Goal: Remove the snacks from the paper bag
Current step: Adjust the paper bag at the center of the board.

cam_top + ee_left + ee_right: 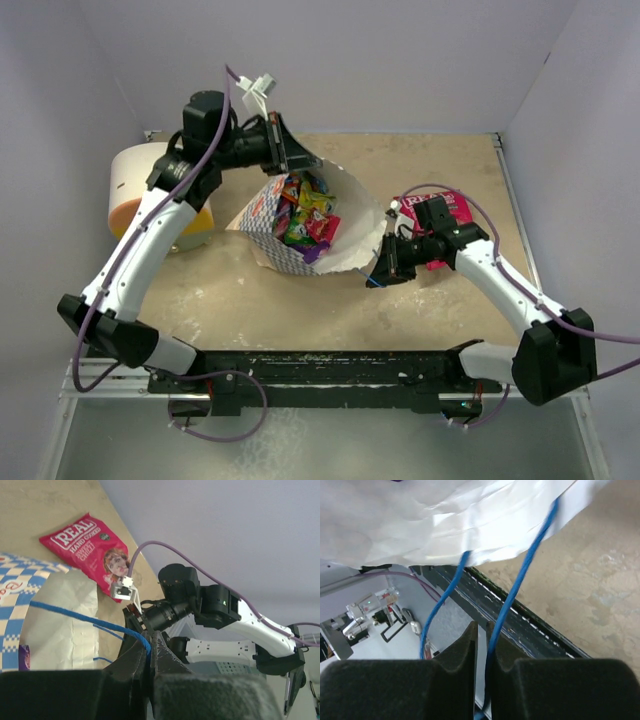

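Holding the bag (352, 252) open: my left gripper (150, 649) pinches the far cord (75, 615), right gripper (482, 630) nips the near cord (520, 580). Snacks (305, 215) lie between, nearer my left

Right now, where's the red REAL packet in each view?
Top external: REAL packet right of centre, partly under the right arm.
Left wrist: packet upper left, lying flat beyond the bag's rim.
Right wrist: not in view.
Shared landmark: the paper bag, in all three.

I am seeing the left arm (140, 248) and right arm (505, 285) showing white shells, black joints, purple cables (160, 543) trailing.
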Controlling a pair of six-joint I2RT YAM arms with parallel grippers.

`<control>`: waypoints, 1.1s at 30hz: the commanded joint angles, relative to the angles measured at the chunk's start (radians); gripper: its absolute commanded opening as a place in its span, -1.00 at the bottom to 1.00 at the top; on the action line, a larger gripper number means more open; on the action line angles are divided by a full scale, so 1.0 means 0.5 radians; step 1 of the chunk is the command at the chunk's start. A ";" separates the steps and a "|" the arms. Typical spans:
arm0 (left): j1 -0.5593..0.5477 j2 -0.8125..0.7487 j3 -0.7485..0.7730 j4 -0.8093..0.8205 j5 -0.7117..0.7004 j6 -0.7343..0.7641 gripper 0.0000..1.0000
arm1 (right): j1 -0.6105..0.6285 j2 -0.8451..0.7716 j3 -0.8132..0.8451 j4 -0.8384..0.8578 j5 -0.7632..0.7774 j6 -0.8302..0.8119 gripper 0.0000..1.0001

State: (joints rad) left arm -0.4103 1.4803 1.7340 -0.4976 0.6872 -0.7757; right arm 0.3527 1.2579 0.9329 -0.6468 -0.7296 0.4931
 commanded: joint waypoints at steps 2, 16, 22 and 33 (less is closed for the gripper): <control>-0.270 -0.298 -0.261 0.148 -0.238 -0.088 -1.00 | 0.006 -0.244 -0.205 0.003 0.082 -0.023 -0.69; -0.486 -0.460 -0.377 -0.021 -0.522 -0.095 -1.00 | 0.006 -0.514 -0.042 -0.208 0.683 -0.029 -0.03; -0.486 -0.478 -0.377 -0.022 -0.491 -0.039 -1.00 | 0.006 -0.474 0.356 -0.136 0.950 -0.328 0.50; -0.486 -0.496 -0.303 -0.026 -0.492 0.113 -1.00 | 0.324 -0.472 0.235 1.004 0.679 -0.329 0.48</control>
State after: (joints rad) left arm -0.6487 1.2781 1.5394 -0.5632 0.4194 -0.7788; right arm 0.4263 1.0088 1.0843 -0.4103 -0.3801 0.3546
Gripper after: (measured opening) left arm 0.014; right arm 0.746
